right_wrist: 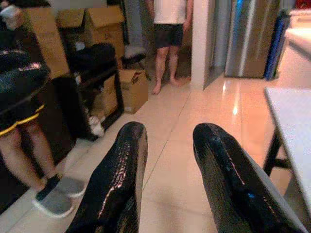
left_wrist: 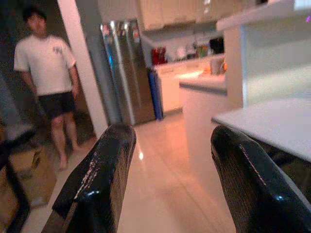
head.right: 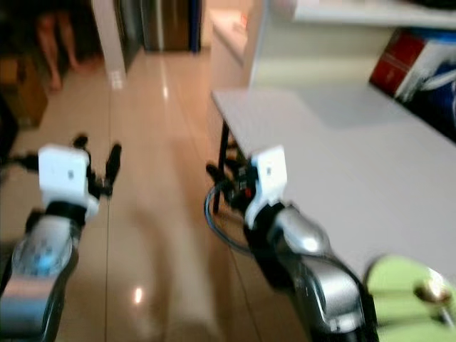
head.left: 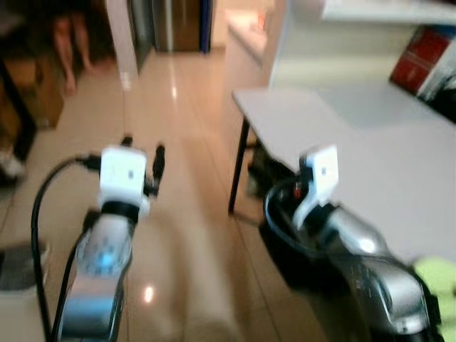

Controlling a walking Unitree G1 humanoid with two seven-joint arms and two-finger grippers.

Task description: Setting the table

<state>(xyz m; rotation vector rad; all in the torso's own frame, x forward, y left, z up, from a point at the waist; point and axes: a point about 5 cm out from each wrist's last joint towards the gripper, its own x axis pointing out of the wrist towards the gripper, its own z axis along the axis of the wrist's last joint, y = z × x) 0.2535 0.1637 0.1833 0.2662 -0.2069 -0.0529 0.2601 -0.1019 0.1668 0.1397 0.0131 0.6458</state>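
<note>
Left gripper (left_wrist: 167, 179) and right gripper (right_wrist: 172, 182) raised over tiled floor (head.left: 185, 235), fingers apart, holding nothing. White table (head.left: 370, 149) just right of right gripper. Person (left_wrist: 48, 82) standing well beyond left gripper.

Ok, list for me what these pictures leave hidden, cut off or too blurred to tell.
- Green object: in the right eye view, cut by the lower edge, part hidden by the right arm; the shiny thing on it is too blurred to name.
- Red and blue box on the table: cut by the edge, print blurred.
- Left gripper and right gripper: empty, fingers apart.
- Counter items, left wrist view: too small.
</note>
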